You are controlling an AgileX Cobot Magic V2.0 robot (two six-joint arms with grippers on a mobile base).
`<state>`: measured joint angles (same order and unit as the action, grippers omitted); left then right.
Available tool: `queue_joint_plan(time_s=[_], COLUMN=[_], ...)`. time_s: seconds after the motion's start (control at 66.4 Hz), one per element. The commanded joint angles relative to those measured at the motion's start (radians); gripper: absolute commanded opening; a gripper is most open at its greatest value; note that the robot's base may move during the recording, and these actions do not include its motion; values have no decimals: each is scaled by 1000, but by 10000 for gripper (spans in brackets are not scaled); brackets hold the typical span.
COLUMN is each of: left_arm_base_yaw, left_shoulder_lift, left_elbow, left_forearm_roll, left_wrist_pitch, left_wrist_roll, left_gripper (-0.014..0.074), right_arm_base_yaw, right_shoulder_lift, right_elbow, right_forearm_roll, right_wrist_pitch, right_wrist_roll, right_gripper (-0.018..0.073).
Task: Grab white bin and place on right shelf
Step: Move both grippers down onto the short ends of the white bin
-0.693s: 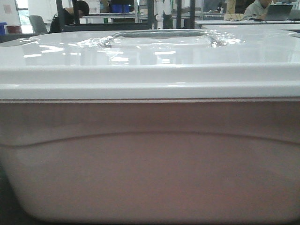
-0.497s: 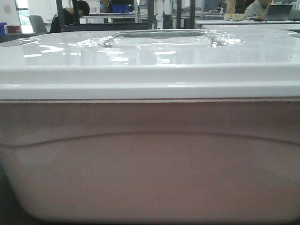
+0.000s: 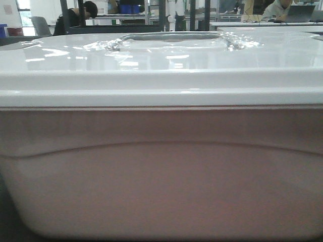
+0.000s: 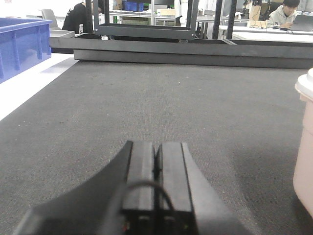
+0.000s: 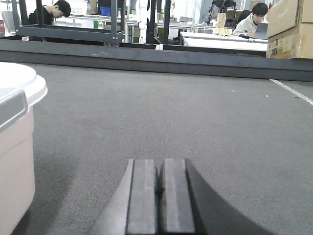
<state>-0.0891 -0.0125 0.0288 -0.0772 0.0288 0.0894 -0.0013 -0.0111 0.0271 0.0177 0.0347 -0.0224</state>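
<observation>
Both end effectors closed, bin [image 3: 161, 176] between them.
Empty, the left end effector [image 4: 156, 147] and right end effector [image 5: 160, 164] are each pressed together; the bin sits lidded on the grey tabletop [image 4: 146, 98], touching neither.

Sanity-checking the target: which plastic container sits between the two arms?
The white bin, lidded: right of the left gripper, left of the right gripper. The blue crate sits far left.
</observation>
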Motion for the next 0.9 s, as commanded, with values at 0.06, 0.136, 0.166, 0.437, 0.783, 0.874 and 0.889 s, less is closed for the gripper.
queue_joint_plan(time_s=[0.06, 0.136, 0.166, 0.437, 0.783, 0.874, 0.889], left_arm_base_yaw=[0, 0, 0, 0, 0, 0, 0], left_shoulder_lift=[-11, -11, -11, -4, 158, 256, 271], left_elbow=[-1, -1, -1, -149, -470, -559, -571], left_forearm_roll=[-5, -5, -8, -34, -55, -55, -55], left_wrist_pitch=[-84, -84, -84, 103, 421, 454, 456], left_wrist_roll=[1, 1, 1, -1, -1, -1, -1], left_gripper=[-118, -118, -118, -118, -118, -118, -118], right_arm_base_yaw=[-5, -5, -5, -5, -5, -5, -5], right_shoulder_lift=[-18, -18, -18, -4, 257, 370, 386], right_elbow=[1, 1, 1, -141, -482, -588, -604], right_forearm_roll=[-4, -4, -4, -4, -4, -4, -4], right_wrist_pitch=[-94, -92, -96, 8, 249, 290, 301], right_wrist_roll=[-3, -3, -3, -4, -5, -10, -13], right_gripper=[68, 68, 68, 68, 68, 68, 68])
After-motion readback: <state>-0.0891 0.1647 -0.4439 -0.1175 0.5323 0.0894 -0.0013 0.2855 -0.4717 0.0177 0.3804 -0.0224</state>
